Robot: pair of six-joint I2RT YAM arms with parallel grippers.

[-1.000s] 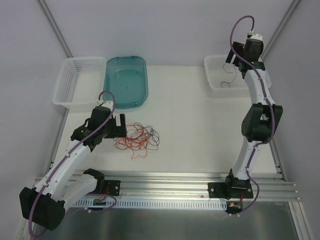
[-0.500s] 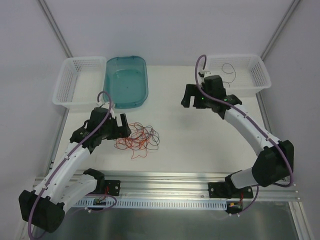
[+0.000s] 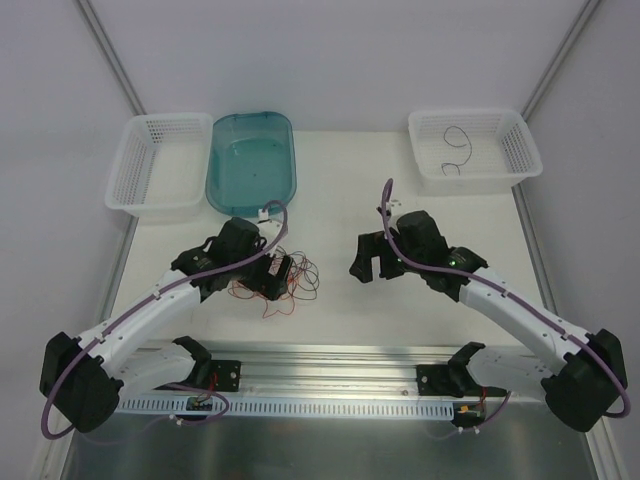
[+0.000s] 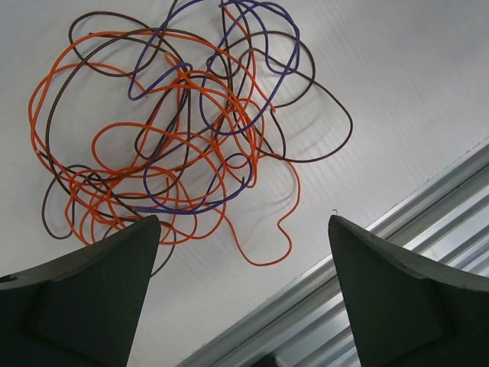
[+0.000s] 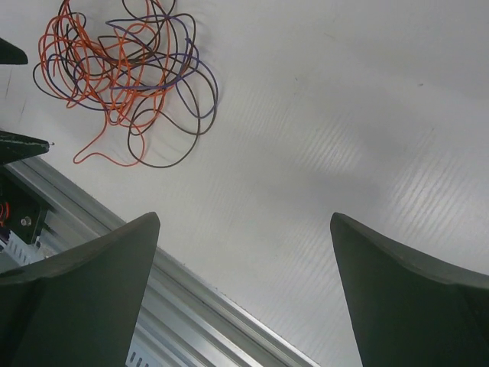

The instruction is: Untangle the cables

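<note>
The cables [image 3: 300,273] lie in one loose tangle of orange, black and purple strands on the white table, left of centre. My left gripper [image 3: 272,276] hovers over the tangle's left part, open and empty. In the left wrist view the tangle [image 4: 229,115] lies beyond the gripper [image 4: 241,222], with one orange loop trailing toward the fingers. My right gripper [image 3: 368,262] is open and empty to the right of the tangle. In the right wrist view the tangle [image 5: 122,76] sits far upper left of the gripper [image 5: 244,218]. One black cable [image 3: 456,140] lies alone in the right basket.
A white mesh basket [image 3: 150,190] stands at the back left, with a teal tub [image 3: 250,195] beside it. Another white basket [image 3: 470,178] stands at the back right. An aluminium rail [image 3: 350,358] runs along the table's near edge, also in the left wrist view [image 4: 428,206].
My right arm has swung from the right basket down to the table's middle, right of the tangle. My left gripper has moved right, over the tangle.
</note>
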